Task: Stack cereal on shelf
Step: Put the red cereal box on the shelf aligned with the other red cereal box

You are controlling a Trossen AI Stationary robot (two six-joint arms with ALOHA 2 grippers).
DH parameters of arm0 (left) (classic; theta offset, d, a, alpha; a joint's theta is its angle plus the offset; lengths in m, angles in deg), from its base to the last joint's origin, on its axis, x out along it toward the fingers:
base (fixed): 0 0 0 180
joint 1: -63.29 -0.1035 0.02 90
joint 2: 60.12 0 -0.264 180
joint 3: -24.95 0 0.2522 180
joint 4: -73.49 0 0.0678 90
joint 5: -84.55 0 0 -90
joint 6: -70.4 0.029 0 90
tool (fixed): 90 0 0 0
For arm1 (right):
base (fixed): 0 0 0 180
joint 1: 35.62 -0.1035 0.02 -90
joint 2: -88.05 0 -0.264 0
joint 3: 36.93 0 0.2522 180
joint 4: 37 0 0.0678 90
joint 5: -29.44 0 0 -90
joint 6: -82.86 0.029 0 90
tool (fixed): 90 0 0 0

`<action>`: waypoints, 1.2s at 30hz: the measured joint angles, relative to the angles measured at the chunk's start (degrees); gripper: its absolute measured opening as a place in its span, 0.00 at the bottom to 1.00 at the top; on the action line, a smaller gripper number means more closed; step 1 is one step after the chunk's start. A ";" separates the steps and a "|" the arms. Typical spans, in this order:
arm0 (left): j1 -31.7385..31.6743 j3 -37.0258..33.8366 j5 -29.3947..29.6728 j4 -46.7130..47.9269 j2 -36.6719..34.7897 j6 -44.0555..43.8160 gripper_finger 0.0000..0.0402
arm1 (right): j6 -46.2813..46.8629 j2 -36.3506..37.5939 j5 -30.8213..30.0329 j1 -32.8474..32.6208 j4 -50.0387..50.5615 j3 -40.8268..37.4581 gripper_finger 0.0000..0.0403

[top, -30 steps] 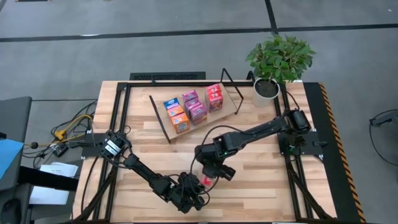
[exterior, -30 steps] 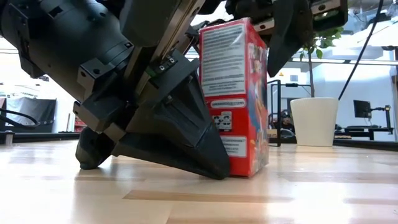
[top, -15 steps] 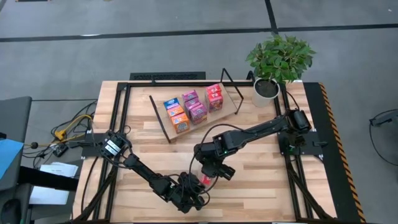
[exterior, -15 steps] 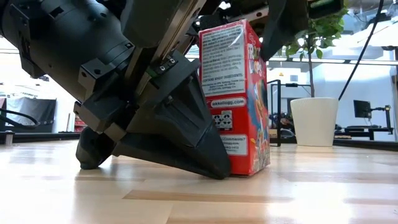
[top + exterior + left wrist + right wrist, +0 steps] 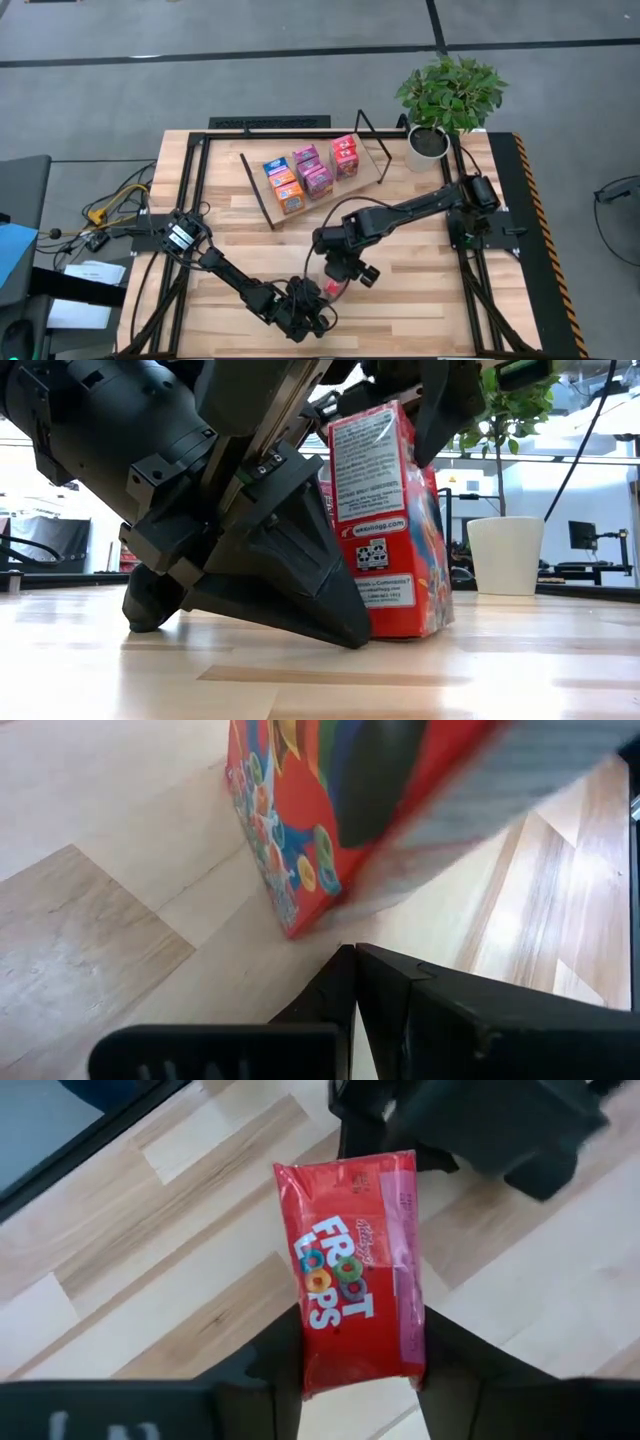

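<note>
A red cereal box (image 5: 350, 1270) stands tilted on the table near its front edge (image 5: 336, 290). My right gripper (image 5: 360, 1380) reaches down over its top from above and is shut on it (image 5: 347, 272). My left gripper (image 5: 348, 960) is shut and slants down, its tips on the tabletop by the box's foot (image 5: 345, 630). The shelf (image 5: 330, 197), a tilted plywood board with black rod ends, stands at the far middle. On it rest several small cereal boxes (image 5: 305, 175) in blue, orange, pink and red. My right gripper pinches the red box's two opposite sides near its upper end (image 5: 312, 1365) between its two fingers, coming from above and slanting down. One finger (image 5: 440, 420) lies against the box's upper edge. The box leans, its foot (image 5: 410, 630) on the table. My left gripper: I cannot tell whether its shut tips touch the box's lower corner (image 5: 295, 928).
A potted plant in a white pot (image 5: 430, 140) stands at the far right corner and shows behind the box (image 5: 505, 555). Black frame rails (image 5: 470, 260) run along the table's sides. Bare wooden tabletop (image 5: 420, 300) lies to the right of the box.
My right gripper's fingers have closed in on the top of the red box. The box, upright before, has tipped: its foot has slid a little toward the table's right while its top leans left.
</note>
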 joint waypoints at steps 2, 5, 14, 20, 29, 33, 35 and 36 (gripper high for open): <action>0.00 -0.02 -0.18 0.00 0.00 -0.03 0.00 | 0.38 0.35 0.34 1.19 1.93 0.00 0.44; 0.03 0.09 -0.22 0.12 0.00 -0.02 0.00 | 0.88 2.23 0.79 3.87 5.78 -0.03 0.48; 0.07 0.11 -0.16 -0.04 0.00 0.24 0.00 | 1.86 12.56 0.07 18.48 11.12 -0.17 0.46; 0.07 0.11 0.21 -0.03 0.02 0.27 0.00 | -1.30 19.01 -1.62 31.14 11.91 -0.17 0.46; -0.02 0.11 0.28 -0.04 0.02 0.22 0.00 | -7.98 19.14 -3.63 42.21 12.52 -0.13 0.47; -0.04 0.11 0.45 0.22 0.02 0.09 0.00 | -8.90 16.61 -3.35 42.92 12.77 -0.24 0.46; -0.04 0.13 0.51 0.29 0.02 -0.04 0.00 | -9.52 15.16 -3.48 42.81 13.24 -0.24 0.45; -0.04 0.13 0.62 0.31 0.02 -0.04 0.00 | -9.78 14.37 -3.50 42.84 13.38 -0.25 0.45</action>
